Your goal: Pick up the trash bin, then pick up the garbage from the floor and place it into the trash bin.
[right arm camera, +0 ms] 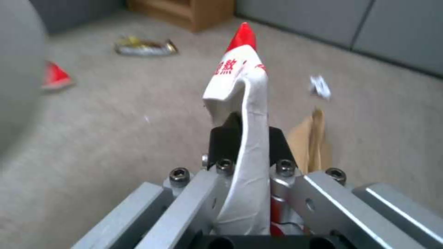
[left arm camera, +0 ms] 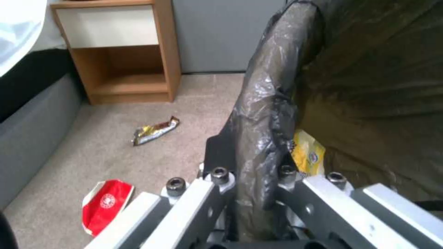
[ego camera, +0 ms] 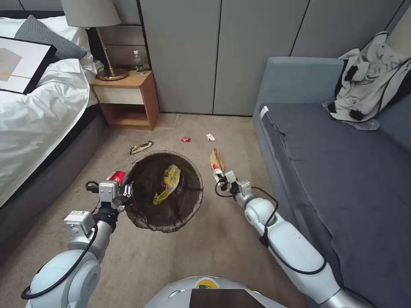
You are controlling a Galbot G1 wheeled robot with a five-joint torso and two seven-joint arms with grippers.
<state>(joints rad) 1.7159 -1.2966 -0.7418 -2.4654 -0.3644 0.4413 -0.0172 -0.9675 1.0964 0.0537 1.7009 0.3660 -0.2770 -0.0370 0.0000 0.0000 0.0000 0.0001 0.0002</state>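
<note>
The trash bin, lined with a dark bag, is in the middle of the carpet with a yellow wrapper inside. My left gripper is shut on its left rim; the left wrist view shows the bag-covered rim pinched between the fingers. To the bin's right, my right gripper is shut on a red-and-white packet, which stands up between the fingers. More garbage lies on the floor: a brown paper bag, a red packet, a gold wrapper, a small red scrap and a white tissue scrap.
A bed runs along the left and a grey sofa along the right. A wooden nightstand with a lamp and a bottle stands at the back left, against grey wall panels. Open carpet lies in front of the bin.
</note>
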